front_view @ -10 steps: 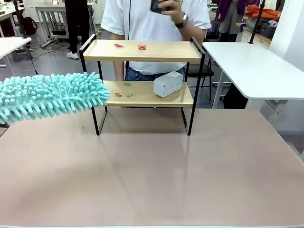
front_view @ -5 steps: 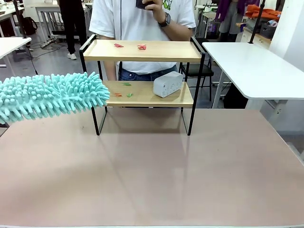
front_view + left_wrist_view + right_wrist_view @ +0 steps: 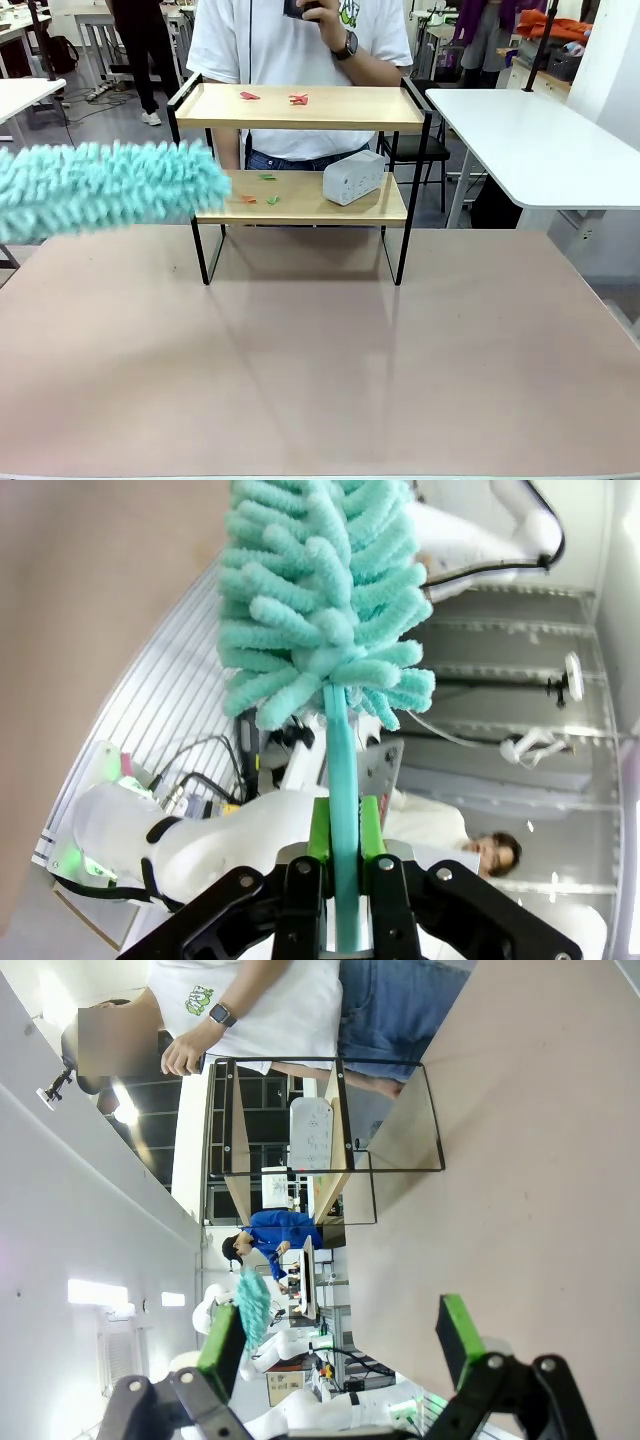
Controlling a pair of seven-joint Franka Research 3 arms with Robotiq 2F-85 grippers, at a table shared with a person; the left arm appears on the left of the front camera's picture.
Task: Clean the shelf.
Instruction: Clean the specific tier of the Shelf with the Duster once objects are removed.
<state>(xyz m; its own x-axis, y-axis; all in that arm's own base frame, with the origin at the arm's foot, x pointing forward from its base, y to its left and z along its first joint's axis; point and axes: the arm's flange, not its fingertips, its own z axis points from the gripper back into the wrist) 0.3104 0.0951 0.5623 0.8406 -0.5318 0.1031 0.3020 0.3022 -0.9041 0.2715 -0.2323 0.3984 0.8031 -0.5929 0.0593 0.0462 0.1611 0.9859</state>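
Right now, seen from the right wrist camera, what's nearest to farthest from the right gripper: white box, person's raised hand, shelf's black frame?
From the right gripper:
1. The shelf's black frame, near end on the table.
2. The white box, on the lower board.
3. The person's raised hand, beyond that frame.

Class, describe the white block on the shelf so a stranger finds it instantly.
Look at the two-tier shelf at the table's far side. On its lower board, right end, sits a white block. It is the only bulky thing there; its neighbours are tiny coloured scraps.
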